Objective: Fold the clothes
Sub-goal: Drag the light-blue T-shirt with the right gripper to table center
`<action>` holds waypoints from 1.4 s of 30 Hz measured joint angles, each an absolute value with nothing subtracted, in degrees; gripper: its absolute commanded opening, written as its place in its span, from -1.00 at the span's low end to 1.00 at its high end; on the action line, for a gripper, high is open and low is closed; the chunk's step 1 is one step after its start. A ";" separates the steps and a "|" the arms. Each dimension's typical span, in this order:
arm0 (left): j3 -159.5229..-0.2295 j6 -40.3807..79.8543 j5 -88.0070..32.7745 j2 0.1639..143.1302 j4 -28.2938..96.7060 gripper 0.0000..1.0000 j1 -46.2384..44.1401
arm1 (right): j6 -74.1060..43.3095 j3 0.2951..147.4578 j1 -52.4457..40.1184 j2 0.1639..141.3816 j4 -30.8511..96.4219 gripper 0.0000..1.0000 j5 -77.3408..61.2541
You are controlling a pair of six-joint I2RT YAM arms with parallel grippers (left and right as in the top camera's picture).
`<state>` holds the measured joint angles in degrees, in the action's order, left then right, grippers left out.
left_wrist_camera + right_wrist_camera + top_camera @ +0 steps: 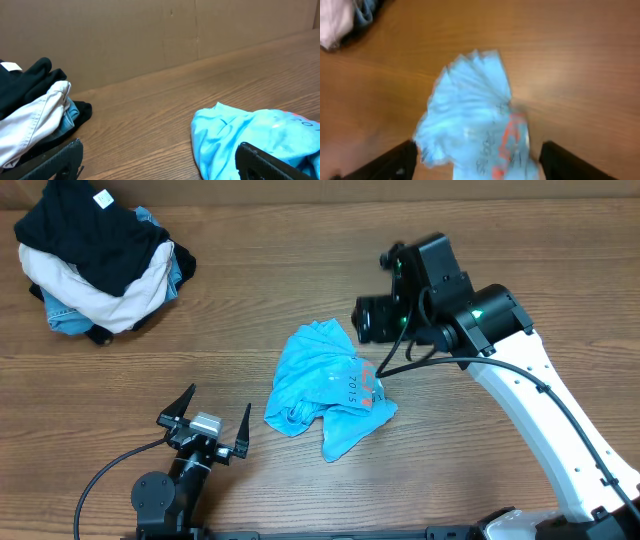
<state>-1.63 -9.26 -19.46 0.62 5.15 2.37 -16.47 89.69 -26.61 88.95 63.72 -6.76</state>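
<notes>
Our right gripper hangs over the blue T-shirt with its jaws spread wide, holding nothing. The two dark fingers stand on either side of the cloth, and the shirt lies below and between them. It is crumpled in a loose heap on the wooden table, its red and black print turned up at the end nearest the gripper's wrist. Our left gripper is also released, its fingers splayed and empty well above the table. The shirt sits near it, ahead and to its right, not touching. A pile of clothes, black over cream and denim, rests well apart, far ahead and to its left.
</notes>
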 measured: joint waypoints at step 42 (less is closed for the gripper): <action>-1.58 -9.26 -19.46 0.64 5.10 1.00 2.37 | -32.95 63.09 -49.28 98.32 54.63 0.69 -7.14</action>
